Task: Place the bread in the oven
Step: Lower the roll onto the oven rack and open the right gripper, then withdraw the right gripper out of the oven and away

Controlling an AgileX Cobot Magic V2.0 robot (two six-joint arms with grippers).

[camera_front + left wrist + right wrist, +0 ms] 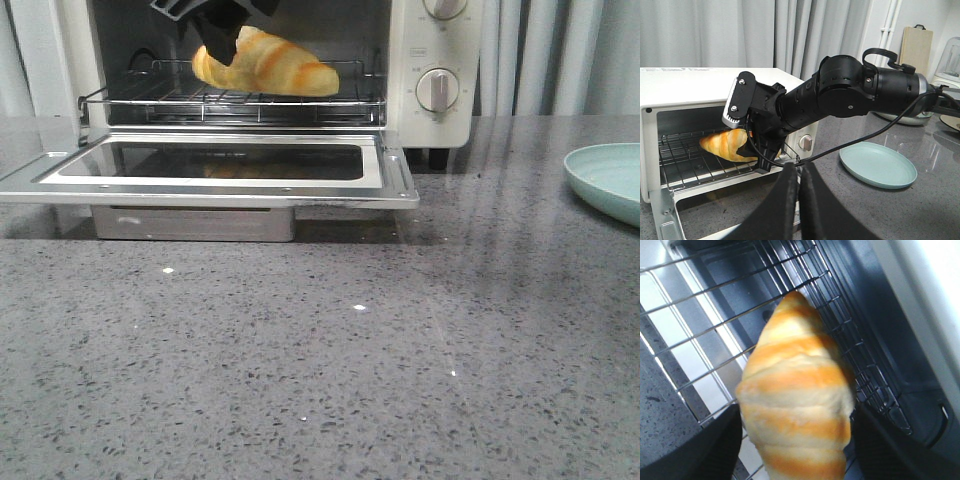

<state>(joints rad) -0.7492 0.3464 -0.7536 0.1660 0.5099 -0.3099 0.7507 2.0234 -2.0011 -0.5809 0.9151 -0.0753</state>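
Observation:
The golden-brown bread sits tilted inside the open cream-white oven, just above its wire rack. My right gripper reaches in from above and is shut on the bread's left part. In the right wrist view the bread fills the space between the two black fingers, with the rack beneath it. My left gripper hangs in front of the oven, shut and empty. From there the bread shows in the right gripper. The left gripper is outside the front view.
The oven's glass door lies open and flat over the grey counter. A pale green plate stands to the right of the oven. The right arm and its cable cross in front of the oven.

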